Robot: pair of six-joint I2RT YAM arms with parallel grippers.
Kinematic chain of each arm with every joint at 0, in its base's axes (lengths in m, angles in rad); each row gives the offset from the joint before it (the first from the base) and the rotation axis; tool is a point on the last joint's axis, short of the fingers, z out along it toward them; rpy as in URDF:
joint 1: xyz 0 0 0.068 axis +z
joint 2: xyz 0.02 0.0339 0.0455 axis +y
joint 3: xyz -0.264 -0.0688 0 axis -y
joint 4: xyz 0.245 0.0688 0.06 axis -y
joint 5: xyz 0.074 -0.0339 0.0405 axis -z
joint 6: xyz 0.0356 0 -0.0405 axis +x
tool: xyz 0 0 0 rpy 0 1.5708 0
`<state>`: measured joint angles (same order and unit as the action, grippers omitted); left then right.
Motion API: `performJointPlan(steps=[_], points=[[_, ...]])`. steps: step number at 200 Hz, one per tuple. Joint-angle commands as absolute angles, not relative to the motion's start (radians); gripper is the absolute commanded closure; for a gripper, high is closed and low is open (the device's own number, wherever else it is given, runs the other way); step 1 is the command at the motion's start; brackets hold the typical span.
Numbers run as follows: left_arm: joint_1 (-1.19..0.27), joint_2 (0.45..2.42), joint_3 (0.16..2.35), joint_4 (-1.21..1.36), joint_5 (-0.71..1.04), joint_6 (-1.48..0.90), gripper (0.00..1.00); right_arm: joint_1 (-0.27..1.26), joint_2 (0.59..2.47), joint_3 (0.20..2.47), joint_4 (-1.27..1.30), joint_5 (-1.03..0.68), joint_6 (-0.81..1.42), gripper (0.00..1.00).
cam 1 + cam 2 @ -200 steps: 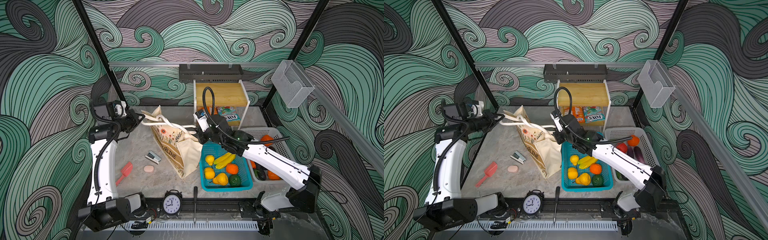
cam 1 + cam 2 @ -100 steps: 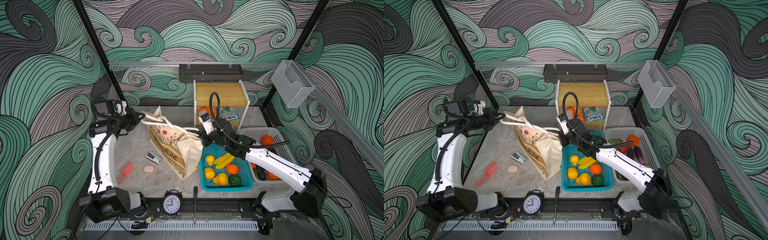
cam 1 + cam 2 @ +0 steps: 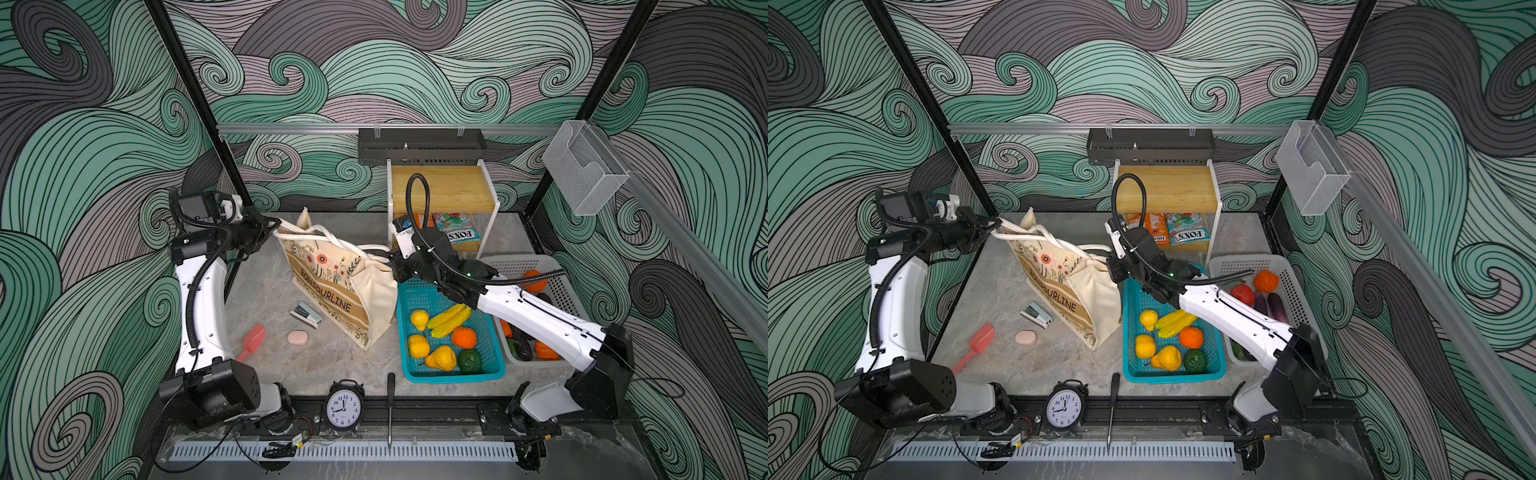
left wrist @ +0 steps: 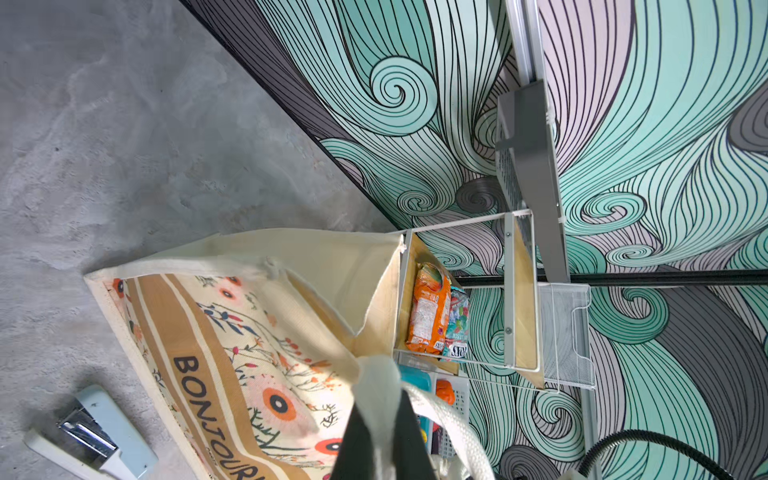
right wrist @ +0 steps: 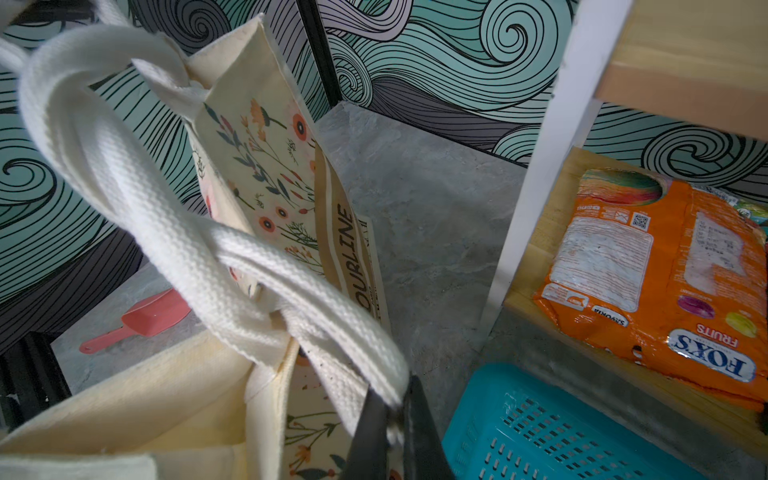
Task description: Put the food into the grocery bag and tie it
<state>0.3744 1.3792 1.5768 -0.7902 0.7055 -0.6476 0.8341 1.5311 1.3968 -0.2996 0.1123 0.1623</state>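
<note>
**Grocery bag strung by its handles between two arms at mid-worktop.**
An alarm clock and a screwdriver lie nearest the front edge. Beyond them, toy fruit, including a banana bunch, sits in a teal basket just right of the bag, with a white basket further right. The left fingers are clamped tight on one white rope handle and the right fingers on the other. Candy packets rest on the shelf behind.
</note>
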Motion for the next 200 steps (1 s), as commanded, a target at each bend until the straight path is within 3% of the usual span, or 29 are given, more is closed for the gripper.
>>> performJointPlan(steps=[1,63,100,200], points=[[0.473,1.372,1.652,-0.585,0.505,-0.640,1.00,0.834,1.587,1.440,-0.487,0.257,0.151,1.00],[0.490,1.378,1.629,-0.563,0.519,-0.651,1.00,0.850,1.828,1.725,-0.512,0.271,0.092,1.00],[0.491,1.347,1.537,-0.539,0.492,-0.654,1.00,0.850,1.849,1.787,-0.560,0.323,0.024,1.00],[0.492,1.387,1.615,-0.645,0.354,-0.599,1.00,0.750,1.678,1.499,-0.548,0.365,-0.009,1.00]])
